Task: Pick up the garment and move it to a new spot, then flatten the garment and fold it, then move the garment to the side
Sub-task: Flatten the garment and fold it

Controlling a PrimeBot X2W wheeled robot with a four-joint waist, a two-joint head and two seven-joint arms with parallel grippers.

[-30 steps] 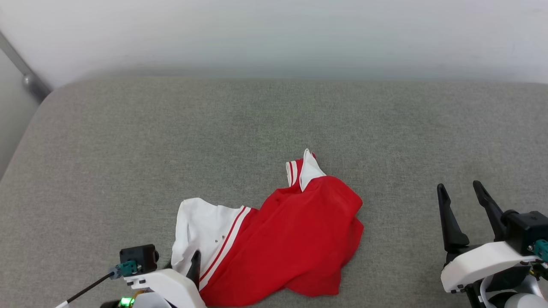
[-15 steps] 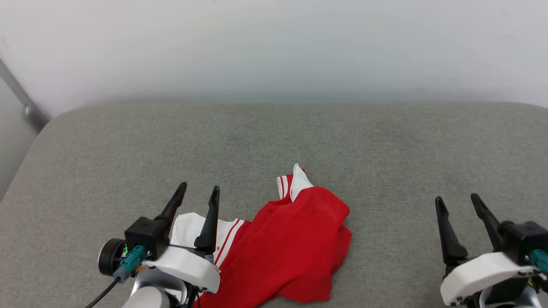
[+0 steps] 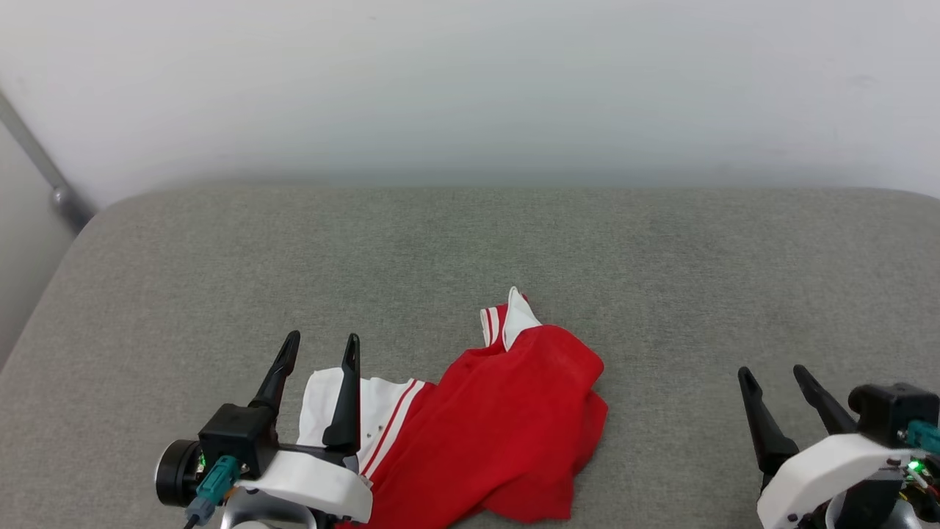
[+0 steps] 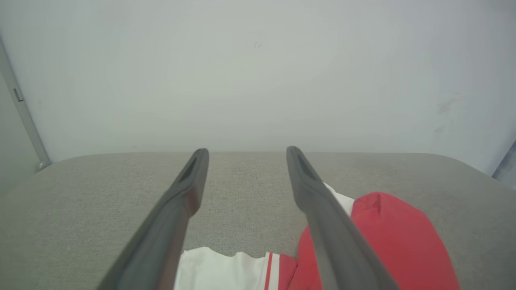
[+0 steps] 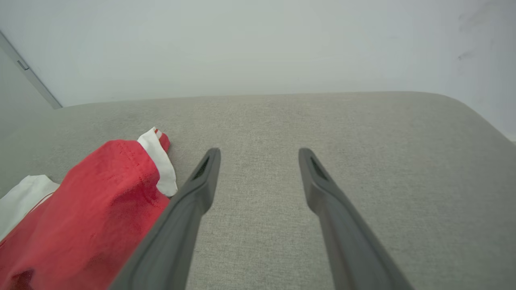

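The garment [image 3: 507,426] lies crumpled on the grey cushion near its front edge, a red body with a white sleeve at the left and a striped cuff poking up at the back. Its letters and "3" are hidden. My left gripper [image 3: 322,344] is open above the white sleeve's left part, nothing between its fingers. In the left wrist view the garment [image 4: 387,233] sits low and right of the left gripper [image 4: 246,152]. My right gripper [image 3: 771,373] stands open well to the right of the cloth. The right wrist view has the garment [image 5: 96,209] left of the right gripper [image 5: 258,152].
The grey cushion [image 3: 470,250] spreads wide behind and to both sides of the cloth. A pale wall [image 3: 470,81] rises behind it. A grey metal bar [image 3: 44,173] slants down at the far left corner.
The head view has shifted between frames. My left gripper rose from the bottom edge into full view, open over the white sleeve, then drew back slightly. The garment lies unchanged.
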